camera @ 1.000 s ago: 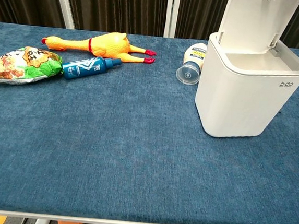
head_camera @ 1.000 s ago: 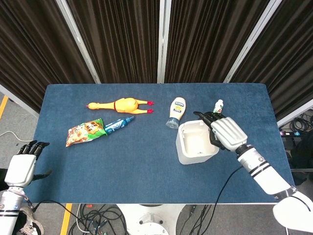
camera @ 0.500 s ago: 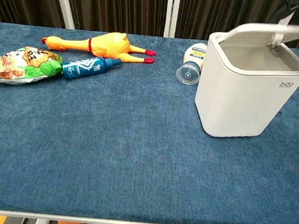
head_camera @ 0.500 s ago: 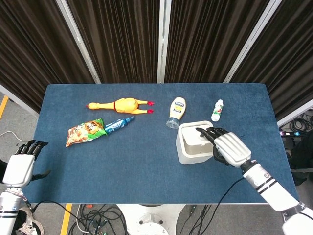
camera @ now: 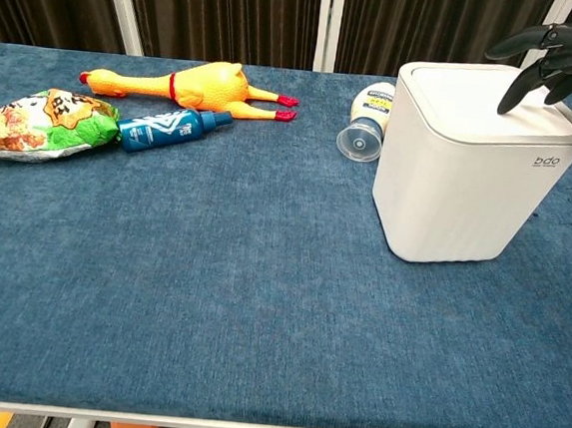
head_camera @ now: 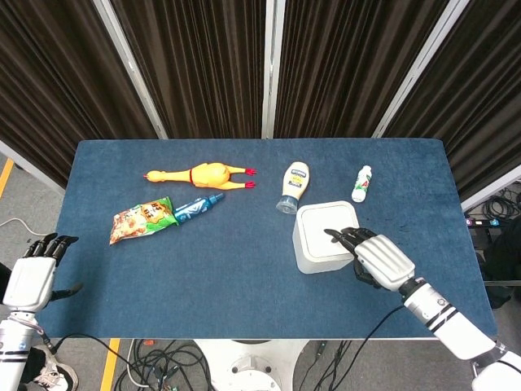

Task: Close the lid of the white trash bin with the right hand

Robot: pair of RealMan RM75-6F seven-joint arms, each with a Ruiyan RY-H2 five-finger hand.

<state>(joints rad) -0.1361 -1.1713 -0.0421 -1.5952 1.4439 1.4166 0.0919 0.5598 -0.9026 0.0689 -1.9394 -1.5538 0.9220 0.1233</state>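
The white bin (camera: pixel 469 180), its lid (camera: pixel 486 99) lying flat and closed, is seen at about four o'clock on the blue table (head_camera: pixel 228 269), with the right hand (head_camera: pixel 376 257) poised over the lid's right edge, fingers (camera: pixel 523 80) half open and nothing held.

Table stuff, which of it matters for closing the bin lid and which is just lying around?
Part of the job:
white trash bin, lid down
right hand, fingers over the lid

Just lying about:
rubber chicken
snack bag
blue bottle
mayonnaise bottle
small white bottle
left hand, off the table
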